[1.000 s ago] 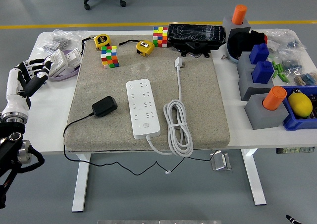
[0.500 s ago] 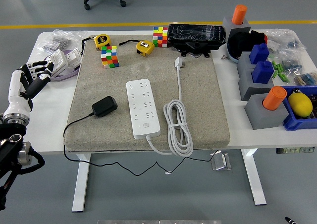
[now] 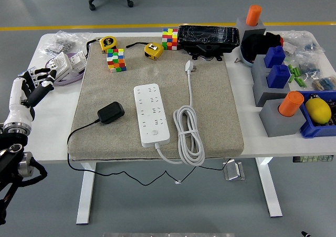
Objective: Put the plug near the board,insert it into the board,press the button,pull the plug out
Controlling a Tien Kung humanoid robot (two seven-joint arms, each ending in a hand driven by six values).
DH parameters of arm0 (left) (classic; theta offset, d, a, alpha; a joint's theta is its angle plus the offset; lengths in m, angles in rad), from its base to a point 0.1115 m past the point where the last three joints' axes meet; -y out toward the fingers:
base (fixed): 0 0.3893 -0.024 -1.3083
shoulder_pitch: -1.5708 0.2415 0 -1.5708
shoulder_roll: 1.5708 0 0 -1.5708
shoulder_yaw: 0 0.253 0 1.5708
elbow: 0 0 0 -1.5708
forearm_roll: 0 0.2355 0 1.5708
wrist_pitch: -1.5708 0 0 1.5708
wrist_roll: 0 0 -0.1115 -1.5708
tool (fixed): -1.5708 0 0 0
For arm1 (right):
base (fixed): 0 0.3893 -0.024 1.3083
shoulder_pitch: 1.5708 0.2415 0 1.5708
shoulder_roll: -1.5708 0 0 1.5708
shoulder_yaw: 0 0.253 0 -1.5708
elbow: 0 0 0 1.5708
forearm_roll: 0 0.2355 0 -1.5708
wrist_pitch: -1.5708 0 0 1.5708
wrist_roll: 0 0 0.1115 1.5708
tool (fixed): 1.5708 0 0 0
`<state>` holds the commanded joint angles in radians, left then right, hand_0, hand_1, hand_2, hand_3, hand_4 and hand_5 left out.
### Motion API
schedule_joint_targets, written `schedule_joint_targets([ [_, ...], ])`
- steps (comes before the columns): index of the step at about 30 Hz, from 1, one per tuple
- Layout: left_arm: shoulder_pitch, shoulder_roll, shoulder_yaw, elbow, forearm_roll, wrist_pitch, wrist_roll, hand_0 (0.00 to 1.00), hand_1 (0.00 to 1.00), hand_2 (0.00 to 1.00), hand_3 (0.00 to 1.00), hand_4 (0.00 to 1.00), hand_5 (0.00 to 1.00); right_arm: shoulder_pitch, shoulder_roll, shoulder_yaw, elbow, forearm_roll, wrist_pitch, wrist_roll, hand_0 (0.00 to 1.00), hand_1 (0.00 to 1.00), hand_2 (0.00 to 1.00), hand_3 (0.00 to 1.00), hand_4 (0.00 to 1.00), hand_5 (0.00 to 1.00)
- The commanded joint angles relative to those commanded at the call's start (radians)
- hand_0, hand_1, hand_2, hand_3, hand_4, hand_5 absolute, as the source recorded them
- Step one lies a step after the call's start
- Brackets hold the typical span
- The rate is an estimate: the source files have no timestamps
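I read the scene from the head view. The black plug point(image 3: 111, 112), a block-shaped adapter, lies on the grey mat point(image 3: 220, 111) at centre-left of the frame, just left of the white board point(image 3: 151, 114) and apart from it by a narrow strip of mat. Its thin black cable runs off toward the lower left and drops over the mat's edge. No socket on the board holds the plug.

The board's long axis runs from upper centre toward the lower centre of the frame, and its round button sits near the lower end. The plug's longer side lies at a slant to that axis.

My left hand point(image 3: 32, 85) hovers at the left edge of the frame, above the table's left margin. Its fingers point(image 3: 42, 74) are spread and loose, holding nothing. The right hand is out of the frame, so the left is the only hand placed to act.

The plug lies to the right of the fingers and slightly lower in the frame, well apart from them. This layout fits either a plug awaiting insertion or one lying there after being pulled out.
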<state>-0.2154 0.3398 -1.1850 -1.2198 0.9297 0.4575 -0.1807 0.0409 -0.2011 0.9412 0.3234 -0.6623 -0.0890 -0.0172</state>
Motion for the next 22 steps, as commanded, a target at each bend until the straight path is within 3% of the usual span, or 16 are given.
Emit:
schedule_joint_targets([
  [8, 0.000, 0.002, 0.001, -0.002, 0.000, 0.001, -0.001, 0.459, 0.575, 0.570, 0.567, 0.767, 0.376, 0.003, 0.001, -0.002, 0.002, 0.003, 0.000, -0.001, 0.615, 0.647, 0.662, 0.558, 0.952, 0.506],
  [22, 0.009, -0.017, 0.033, -0.001, 0.004, 0.000, 0.000, 0.458, 0.575, 0.570, 0.566, 0.765, 0.378, -0.048, 0.008, -0.064, 0.009, 0.015, 0.000, 0.000, 0.616, 0.647, 0.663, 0.558, 0.951, 0.509],
])
